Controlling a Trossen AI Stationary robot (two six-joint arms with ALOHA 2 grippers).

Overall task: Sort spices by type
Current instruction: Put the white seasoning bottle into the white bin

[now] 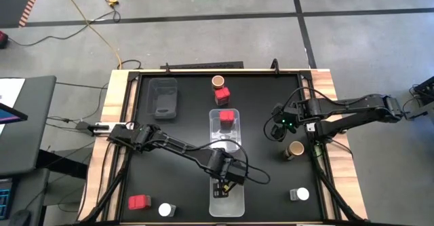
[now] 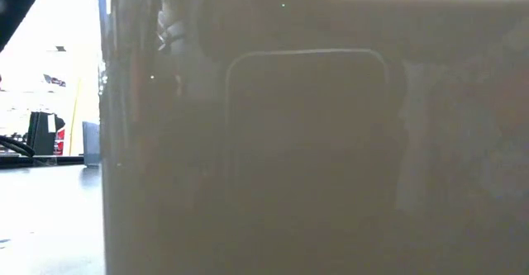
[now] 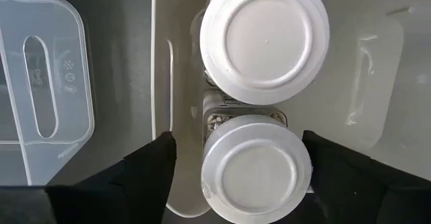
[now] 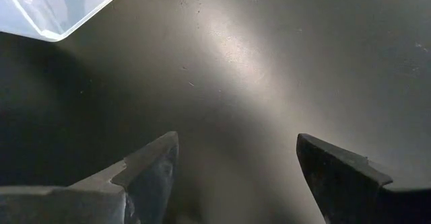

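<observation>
Two white-lidded jars stand in a clear tub (image 3: 161, 89) in the left wrist view, one (image 3: 266, 39) beyond the other (image 3: 256, 167). My left gripper (image 3: 240, 143) points down over that tub's far part, open, one finger on each side of the closer jar. A red box (image 1: 226, 119) sits in another clear tub just behind that one. Loose on the table are a brown-topped jar (image 1: 218, 82), a red box (image 1: 222, 94), a brown-topped jar (image 1: 295, 149), a white-lidded jar (image 1: 299, 194), a red box (image 1: 139, 202) and a white-lidded jar (image 1: 165, 210). My right gripper (image 1: 277, 129) hangs open over bare table (image 4: 236, 143). My left gripper stands astride the closer white-lidded jar from above. One finger (image 3: 151, 167) is clear of the lid. The other finger (image 3: 330, 163) shows right at the lid's rim (image 3: 306, 163), and I cannot tell whether it touches. The jar stands upright on the tub's floor.
A third clear tub (image 1: 164, 98) stands at the far left of the black table. A pale tub wall (image 2: 314, 143) right in front of the lens fills the low view. Free room lies left of the middle tubs and along the near edge.
</observation>
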